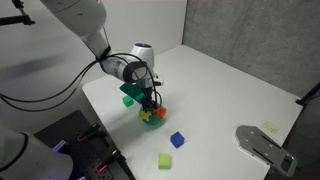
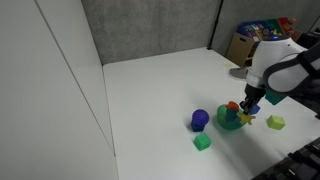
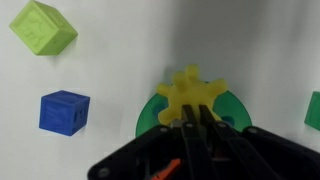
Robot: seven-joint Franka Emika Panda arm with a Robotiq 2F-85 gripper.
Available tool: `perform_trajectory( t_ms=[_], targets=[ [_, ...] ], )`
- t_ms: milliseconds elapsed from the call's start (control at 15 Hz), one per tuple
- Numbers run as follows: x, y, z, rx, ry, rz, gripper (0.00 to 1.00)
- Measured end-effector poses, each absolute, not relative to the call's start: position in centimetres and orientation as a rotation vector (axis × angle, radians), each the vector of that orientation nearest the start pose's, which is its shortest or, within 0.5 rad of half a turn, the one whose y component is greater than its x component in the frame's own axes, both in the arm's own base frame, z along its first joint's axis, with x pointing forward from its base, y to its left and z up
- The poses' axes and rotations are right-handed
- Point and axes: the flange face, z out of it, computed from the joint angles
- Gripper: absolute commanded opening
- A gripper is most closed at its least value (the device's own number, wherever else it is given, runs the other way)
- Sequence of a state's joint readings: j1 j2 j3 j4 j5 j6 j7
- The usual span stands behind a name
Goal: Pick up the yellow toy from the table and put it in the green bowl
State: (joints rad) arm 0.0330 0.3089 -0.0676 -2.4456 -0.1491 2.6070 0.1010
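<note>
The yellow toy (image 3: 187,93), knobbly and bright, is pinched at its near edge between my gripper's (image 3: 197,115) two closed fingers. It hangs right over the green bowl (image 3: 146,117), whose rim shows around it. I cannot tell whether the toy touches the bowl. In both exterior views the gripper (image 1: 150,101) (image 2: 247,108) points straight down over the bowl (image 1: 152,119) (image 2: 230,120) on the white table. The toy shows as a yellow speck under the fingers in an exterior view (image 2: 246,120).
A blue cube (image 3: 63,111) (image 1: 177,140) (image 2: 199,120) and a lime cube (image 3: 43,27) (image 1: 165,160) (image 2: 275,122) lie near the bowl. A small green cube (image 1: 130,98) (image 2: 202,142) sits beside it. A grey device (image 1: 262,145) lies on the table's corner.
</note>
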Motion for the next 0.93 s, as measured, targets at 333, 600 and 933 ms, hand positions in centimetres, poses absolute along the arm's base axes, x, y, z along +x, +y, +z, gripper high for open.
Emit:
perform_trajectory(
  t_ms=[333,600,933],
  targets=[
    [46.5,-0.3,15.9,-3.252,-0.032,0.255,0.51],
    [46.9,0.3,16.2,-3.258,-0.037,0.263,0.81],
    [48.5,-0.1,17.5,-3.262,0.006,0.261,1.0]
  ],
)
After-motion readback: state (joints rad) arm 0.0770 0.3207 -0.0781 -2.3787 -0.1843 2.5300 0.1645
